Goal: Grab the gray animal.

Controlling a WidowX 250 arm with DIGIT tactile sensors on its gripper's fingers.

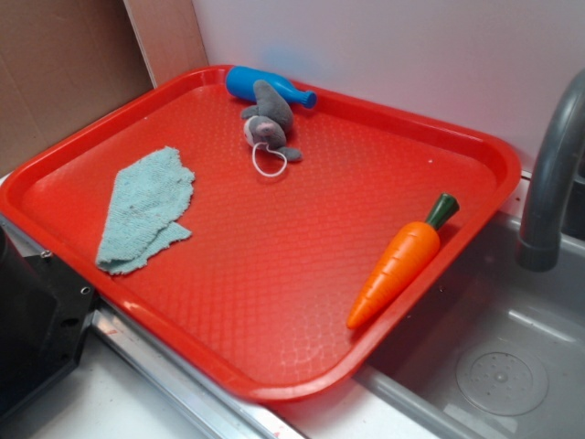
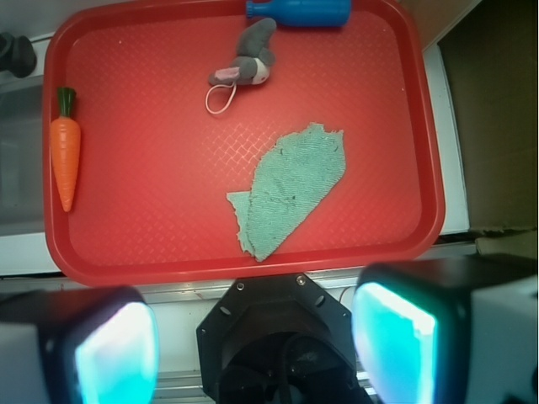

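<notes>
The gray animal (image 1: pixel 269 121) (image 2: pixel 249 59) is a small plush with a paler face and a white string loop. It lies at the far side of the red tray (image 1: pixel 274 320) (image 2: pixel 168 244), touching a blue bottle. My gripper (image 2: pixel 253 345) hangs high above the tray's near edge, well away from the animal. Its two teal-lit pads (image 2: pixel 114 358) stand wide apart, with nothing between them. The exterior view shows only a black part of the robot at the lower left, not the fingers.
A blue plastic bottle (image 1: pixel 265 87) (image 2: pixel 299 12) lies against the tray's far rim. A light blue-green cloth (image 1: pixel 146 208) (image 2: pixel 290 189) lies mid-tray, an orange carrot (image 1: pixel 402 261) (image 2: pixel 65 151) along one side. A gray faucet (image 1: pixel 553 174) and sink (image 1: pixel 512 366) adjoin the tray.
</notes>
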